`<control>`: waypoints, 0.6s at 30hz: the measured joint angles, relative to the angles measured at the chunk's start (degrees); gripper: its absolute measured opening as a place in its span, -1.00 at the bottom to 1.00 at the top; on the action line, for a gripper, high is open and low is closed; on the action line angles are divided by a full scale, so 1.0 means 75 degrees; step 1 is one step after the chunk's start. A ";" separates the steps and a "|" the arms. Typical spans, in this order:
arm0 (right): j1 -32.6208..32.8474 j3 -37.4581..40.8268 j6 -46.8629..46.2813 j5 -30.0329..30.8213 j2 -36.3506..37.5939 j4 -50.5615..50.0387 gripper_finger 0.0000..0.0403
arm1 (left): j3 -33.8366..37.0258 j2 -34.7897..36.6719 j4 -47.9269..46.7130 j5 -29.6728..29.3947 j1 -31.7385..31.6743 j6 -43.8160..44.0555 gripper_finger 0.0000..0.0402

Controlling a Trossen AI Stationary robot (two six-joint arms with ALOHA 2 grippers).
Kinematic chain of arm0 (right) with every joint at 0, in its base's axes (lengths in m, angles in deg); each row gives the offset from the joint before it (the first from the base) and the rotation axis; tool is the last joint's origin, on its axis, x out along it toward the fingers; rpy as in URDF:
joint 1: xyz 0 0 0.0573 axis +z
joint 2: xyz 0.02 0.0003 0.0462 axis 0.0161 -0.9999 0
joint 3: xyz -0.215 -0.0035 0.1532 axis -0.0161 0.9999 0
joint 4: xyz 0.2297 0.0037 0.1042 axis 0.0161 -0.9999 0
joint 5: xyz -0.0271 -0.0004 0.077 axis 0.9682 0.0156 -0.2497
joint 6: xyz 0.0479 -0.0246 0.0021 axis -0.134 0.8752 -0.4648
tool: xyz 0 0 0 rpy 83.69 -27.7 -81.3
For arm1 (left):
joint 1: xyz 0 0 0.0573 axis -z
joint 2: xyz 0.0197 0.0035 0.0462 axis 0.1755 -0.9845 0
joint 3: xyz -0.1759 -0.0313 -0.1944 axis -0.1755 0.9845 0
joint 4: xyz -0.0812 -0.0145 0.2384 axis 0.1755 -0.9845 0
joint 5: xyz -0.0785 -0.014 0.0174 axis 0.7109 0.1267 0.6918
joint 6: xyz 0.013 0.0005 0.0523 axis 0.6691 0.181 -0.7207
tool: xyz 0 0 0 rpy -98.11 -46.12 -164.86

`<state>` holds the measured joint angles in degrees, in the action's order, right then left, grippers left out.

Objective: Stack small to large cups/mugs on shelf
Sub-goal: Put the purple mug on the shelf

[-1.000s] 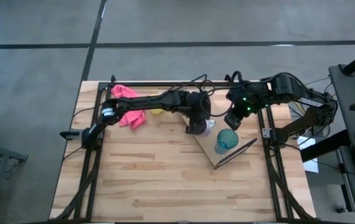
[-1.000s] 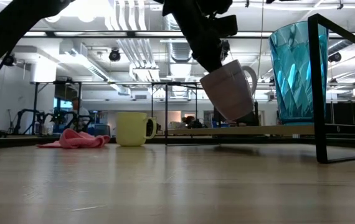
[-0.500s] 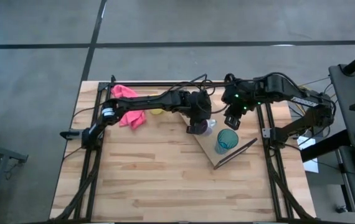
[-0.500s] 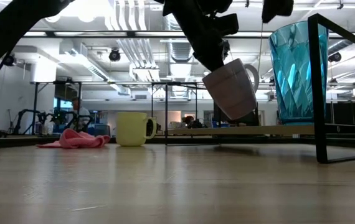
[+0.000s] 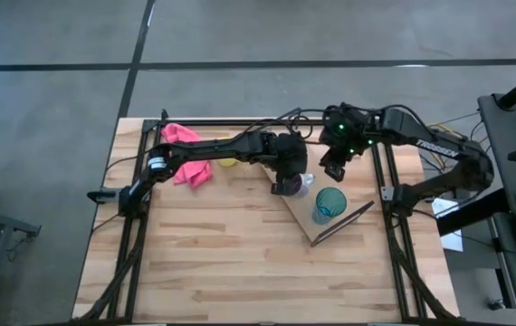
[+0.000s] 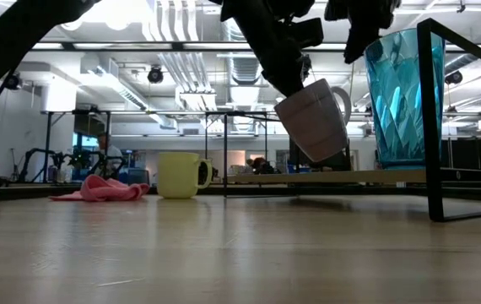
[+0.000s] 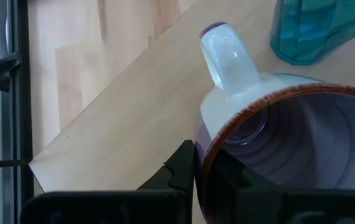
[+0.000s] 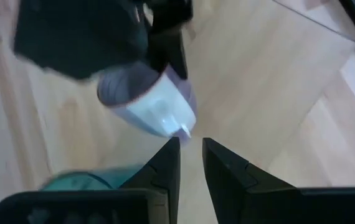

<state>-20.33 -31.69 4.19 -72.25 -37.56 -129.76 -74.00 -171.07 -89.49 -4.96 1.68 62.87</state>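
Mug: purple mug [image 6: 312, 120] tilted, above shelf [image 5: 301, 213] edge
Holder: left gripper [image 5: 287, 168] clamps its rim
Neighbour: teal cup [image 5: 329, 205] at four o'clock
Right gripper [image 5: 335, 165]: narrow gap, empty, hovering at three o'clock

The left tool [image 5: 287, 177] hides most of the purple mug [image 5: 295, 187] from above.
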 joint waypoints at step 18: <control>-0.0897 0.3761 0.1244 -0.1617 0.2417 0.2874 -0.69 | -0.0310 0.0006 0.0009 0.0006 -0.0012 0.0783 -0.96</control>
<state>-27.06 -3.48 13.53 -84.38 -19.44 -108.21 -76.32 -171.03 -89.43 -4.92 1.59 68.75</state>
